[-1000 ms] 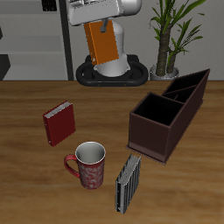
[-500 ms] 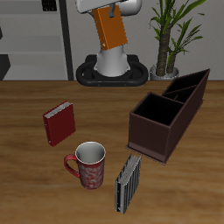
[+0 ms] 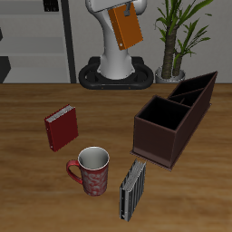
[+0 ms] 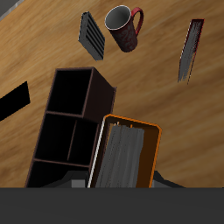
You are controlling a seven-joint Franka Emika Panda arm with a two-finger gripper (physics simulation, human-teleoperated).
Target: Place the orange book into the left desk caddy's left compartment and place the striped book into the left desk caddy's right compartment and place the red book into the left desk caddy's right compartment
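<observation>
Writing: none can be read on any book, the mug or the caddy.
Orange book [image 3: 129, 27]: held high above the tabletop [image 3: 27, 181], tilted, in front of the robot's white body; well back from the caddy. In the wrist view it fills the near foreground, pale page edge toward the camera.
Gripper [image 3: 120, 7]: mostly cut off by the picture's upper edge; jaws pinching the orange book, the fingers themselves showing dark along the bottom edge in the wrist view.
Caddy [image 3: 174, 122]: dark brown, open-topped, on the tabletop; its compartments look dark inside, and their floors are hard to make out.
Striped book [image 3: 133, 189]: stands upright on edge, nearer the table's front edge than the caddy, just beside the mug.
Red book [image 3: 62, 128]: stands on the tabletop, well apart from the caddy, beyond the mug.
Mug [image 3: 91, 171]: red patterned, upright, between the red book and the striped book.
Plant [image 3: 178, 32]: behind the caddy, its top cut off.
</observation>
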